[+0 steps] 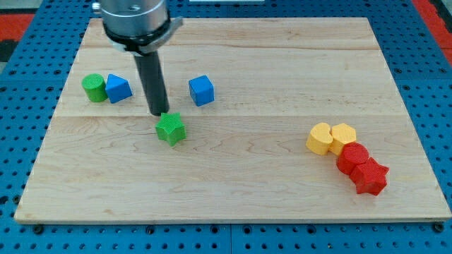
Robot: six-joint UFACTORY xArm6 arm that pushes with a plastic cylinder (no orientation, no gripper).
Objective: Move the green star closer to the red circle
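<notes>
The green star [170, 129] sits left of the board's middle, and my tip [158, 113] is right at its upper-left edge, just toward the view's top. From this angle it looks to be touching the star, though I can't be sure there's no sliver of gap. There is no pincer on this arm, only a straight dark rod hanging from a grey metal housing, so nothing opens, closes or grips; the rod holds nothing and at most presses against the star's side.

The red circle [352, 156] lies well apart, far over at the view's right and a little lower, touching a red star [370, 177] just below it. Right above the red pair sit two yellow blocks side by side, a rounded one [319, 138] and a yellow hexagon [344, 133], the hexagon touching the red circle.

To the view's left of the rod, a green cylinder [92, 87] stands touching a blue block [118, 88]. Another blue cube [201, 90] sits to the rod's right, near the green star but clear of it.

The blocks have a ribbed, layered surface. They rest on a pale wooden board [247, 190] with visible grain and plank seams, which lies on a blue perforated base [14, 141].
</notes>
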